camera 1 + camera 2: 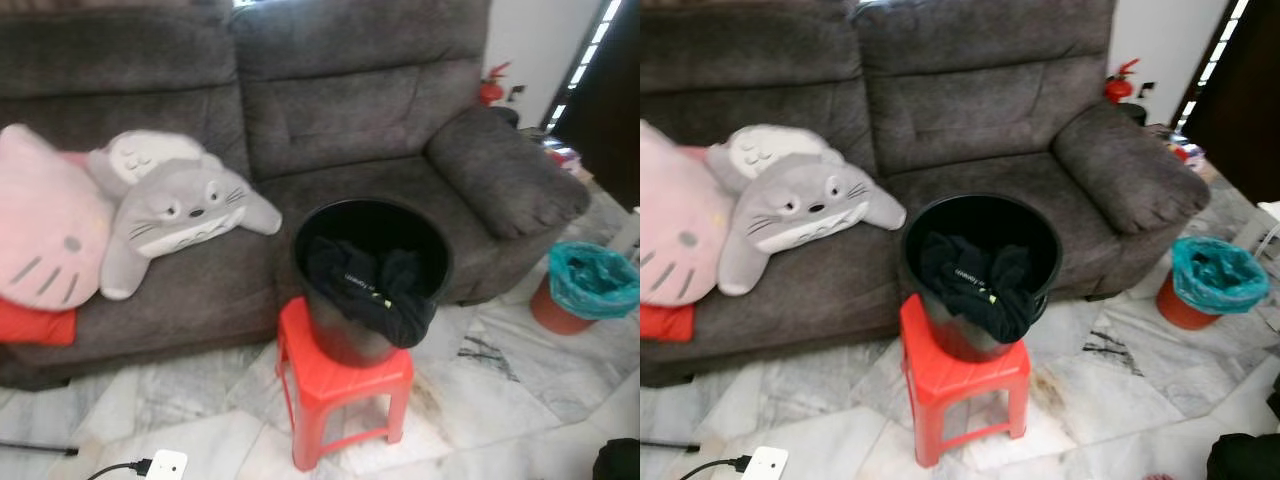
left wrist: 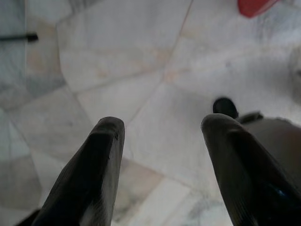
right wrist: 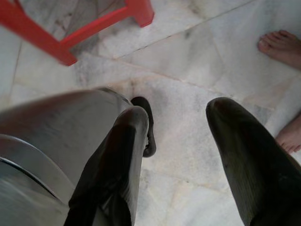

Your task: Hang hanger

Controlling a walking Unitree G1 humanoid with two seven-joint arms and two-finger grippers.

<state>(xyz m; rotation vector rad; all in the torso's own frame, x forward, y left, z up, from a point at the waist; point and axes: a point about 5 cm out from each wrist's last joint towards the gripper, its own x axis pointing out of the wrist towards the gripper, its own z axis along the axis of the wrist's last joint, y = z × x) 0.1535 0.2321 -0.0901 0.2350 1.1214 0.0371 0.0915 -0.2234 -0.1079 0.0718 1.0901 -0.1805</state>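
Note:
A black bucket (image 1: 330,320) stands on a red plastic stool (image 1: 340,395) in front of a grey sofa (image 1: 330,110). Dark clothing (image 1: 370,285) lies in the bucket and drapes over its front rim. No hanger can be made out. My left gripper (image 2: 162,136) hangs open over the marble floor, nothing between its fingers. My right gripper (image 3: 181,132) is also open and empty, pointing down at the floor near the stool's red legs (image 3: 70,35).
A grey plush (image 1: 185,215) and a pink plush (image 1: 40,230) lie on the sofa's left seat. A red bin with a teal liner (image 1: 585,290) stands at the right. A white power adapter (image 1: 165,466) with cable lies on the floor. A person's bare feet (image 3: 282,44) are near my right gripper.

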